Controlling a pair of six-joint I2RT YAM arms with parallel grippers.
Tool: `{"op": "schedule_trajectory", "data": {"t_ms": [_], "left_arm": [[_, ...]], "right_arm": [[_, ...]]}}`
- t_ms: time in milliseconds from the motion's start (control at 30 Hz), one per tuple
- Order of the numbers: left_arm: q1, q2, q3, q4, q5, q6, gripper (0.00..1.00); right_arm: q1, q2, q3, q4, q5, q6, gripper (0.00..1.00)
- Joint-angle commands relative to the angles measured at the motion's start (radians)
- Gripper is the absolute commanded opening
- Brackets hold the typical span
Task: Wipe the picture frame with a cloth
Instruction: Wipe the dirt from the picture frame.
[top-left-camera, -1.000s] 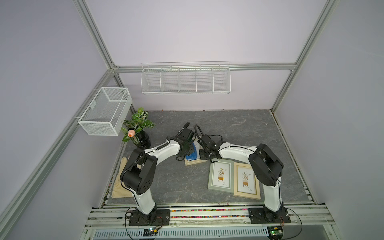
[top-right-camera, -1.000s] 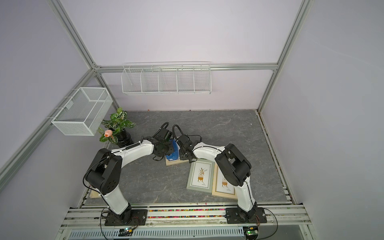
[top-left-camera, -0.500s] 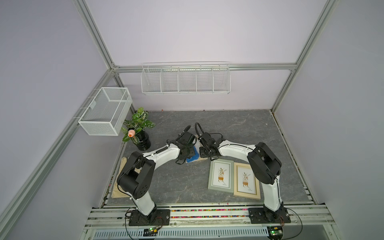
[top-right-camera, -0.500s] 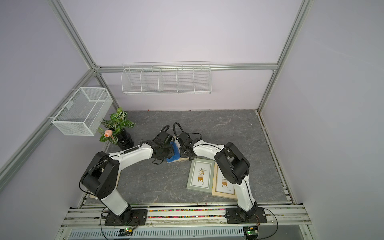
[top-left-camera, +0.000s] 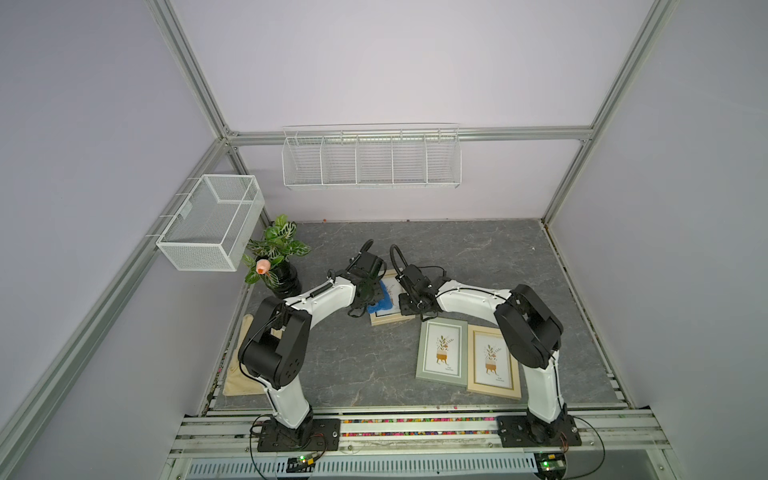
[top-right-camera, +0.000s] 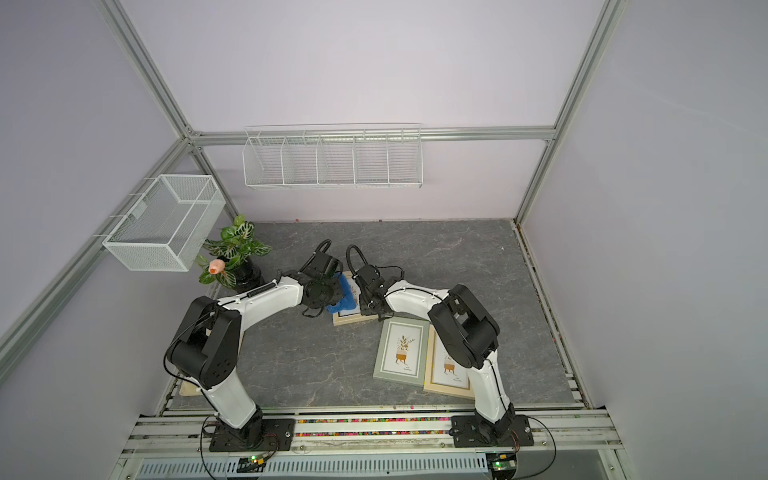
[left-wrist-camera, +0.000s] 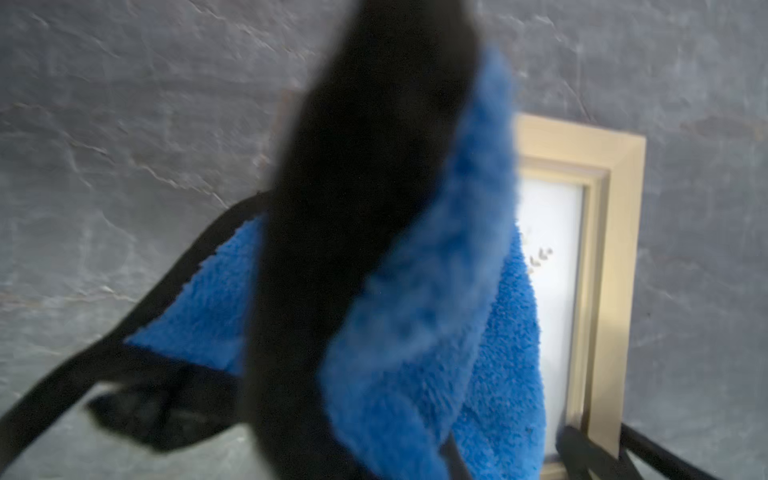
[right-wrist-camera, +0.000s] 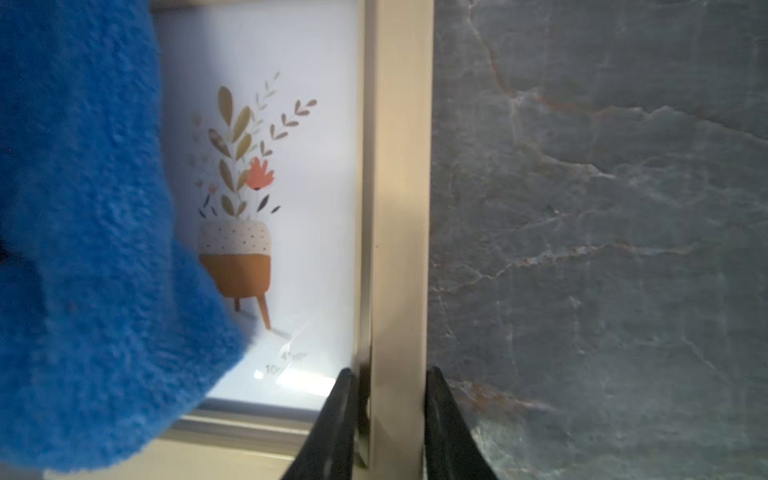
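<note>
Picture frame (top-left-camera: 390, 320) lies near the centre in both top views, cloth (top-left-camera: 384, 300) on its left half
Top views: left gripper (top-left-camera: 372, 295) sits over the cloth, right gripper (top-left-camera: 411, 302) at the frame's right edge. Left wrist: jaws pressed together, pinching blue plush. Right wrist: jaws clamp the beige rail beside the plant print (right-wrist-camera: 239, 199), cloth covering part of the glass
</note>
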Motion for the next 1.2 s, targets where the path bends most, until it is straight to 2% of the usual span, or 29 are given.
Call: {"op": "schedule_trajectory", "data": {"t_ms": [0,200,300,400,533,700,767,833,900,1033,1167], "left_arm": [[-0.053,-0.075,-0.092,-0.016,0.011,-0.054,0.0],[-0.111,-0.131,-0.231,0.123,0.077,-0.18,0.0],[-0.116,-0.089,-0.243,0.255,0.136,-0.216,0.0],[-0.119,-0.04,-0.212,0.306,0.154,-0.233,0.0],[-0.106,-0.065,-0.196,0.233,0.08,-0.212,0.0],[-0.001,-0.179,-0.254,0.121,0.017,-0.144,0.0],[0.011,-0.212,-0.251,0.068,-0.033,-0.115,0.0],[0.011,-0.22,-0.255,0.072,-0.026,-0.11,0.0],[0.002,-0.2,-0.245,0.103,0.014,-0.114,0.0],[-0.066,-0.121,-0.17,0.132,0.02,-0.122,0.0],[-0.065,-0.037,-0.079,0.131,0.031,-0.11,0.0]], "right_arm": [[-0.021,0.058,-0.026,-0.093,0.042,0.008,0.07],[-0.022,0.066,-0.012,-0.089,0.027,0.011,0.07],[-0.017,0.066,-0.01,-0.086,0.022,0.014,0.07],[-0.015,0.064,-0.014,-0.087,0.023,0.018,0.07],[-0.016,0.056,-0.027,-0.093,0.035,0.017,0.07],[-0.019,0.052,-0.036,-0.082,0.035,0.015,0.07],[-0.019,0.055,-0.033,-0.08,0.032,0.016,0.07],[-0.018,0.057,-0.031,-0.078,0.029,0.016,0.07],[-0.018,0.06,-0.029,-0.078,0.028,0.016,0.07],[-0.016,0.056,-0.028,-0.082,0.032,0.016,0.07],[-0.011,0.049,-0.037,-0.078,0.028,0.016,0.07]]}}
